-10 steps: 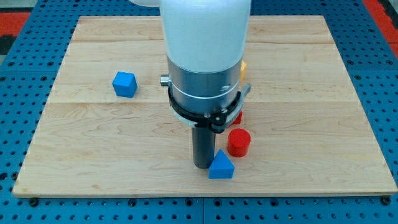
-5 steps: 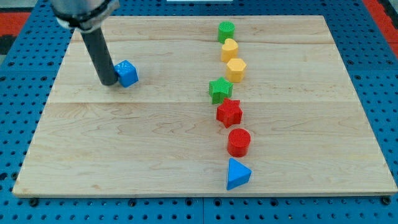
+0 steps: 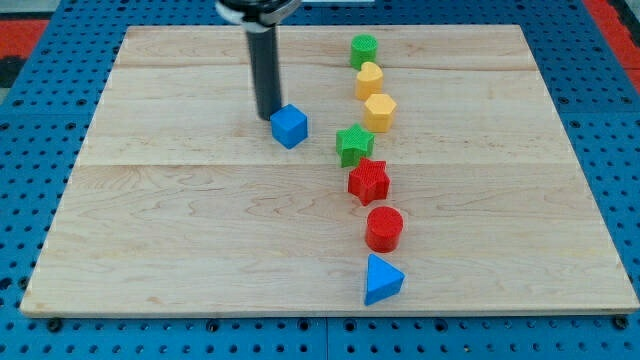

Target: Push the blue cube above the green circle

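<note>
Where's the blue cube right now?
The blue cube sits left of the green star block, with my tip touching its upper-left side.

On a pale, light-grained wooden board (image 3: 180, 230) set over a blue pegboard (image 3: 40, 330) dotted with holes: a blue cube (image 3: 289, 126), green circle (image 3: 364, 50), two yellow blocks (image 3: 370, 79) (image 3: 380, 112), green star (image 3: 354, 145), red star (image 3: 368, 181), red cylinder (image 3: 384, 228) and blue triangle (image 3: 382, 279). The rod ending in my tip (image 3: 268, 117) is black.

Down the board's (image 3: 150, 230) right half (roughly in a line): two yellow blocks (image 3: 370, 79) (image 3: 380, 112), green star (image 3: 353, 145), red star (image 3: 368, 181), red cylinder (image 3: 384, 228), blue triangle (image 3: 382, 280).
</note>
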Available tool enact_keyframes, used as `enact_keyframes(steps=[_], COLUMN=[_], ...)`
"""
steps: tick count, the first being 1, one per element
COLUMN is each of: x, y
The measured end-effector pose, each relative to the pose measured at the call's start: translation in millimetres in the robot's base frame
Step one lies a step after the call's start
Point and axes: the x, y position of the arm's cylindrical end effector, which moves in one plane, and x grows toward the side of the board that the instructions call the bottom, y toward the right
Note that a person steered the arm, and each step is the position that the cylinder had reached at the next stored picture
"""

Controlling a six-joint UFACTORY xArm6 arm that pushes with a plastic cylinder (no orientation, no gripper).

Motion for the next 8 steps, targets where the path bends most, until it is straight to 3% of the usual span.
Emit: enact_keyframes(steps=[1,2,3,4,5,6,8], x=[57.1,34.2,-32.9,-33.6,10.3,9.5,-93.0], y=[8.9,60.2,54.5,52.8,59.5,17.8,21.1])
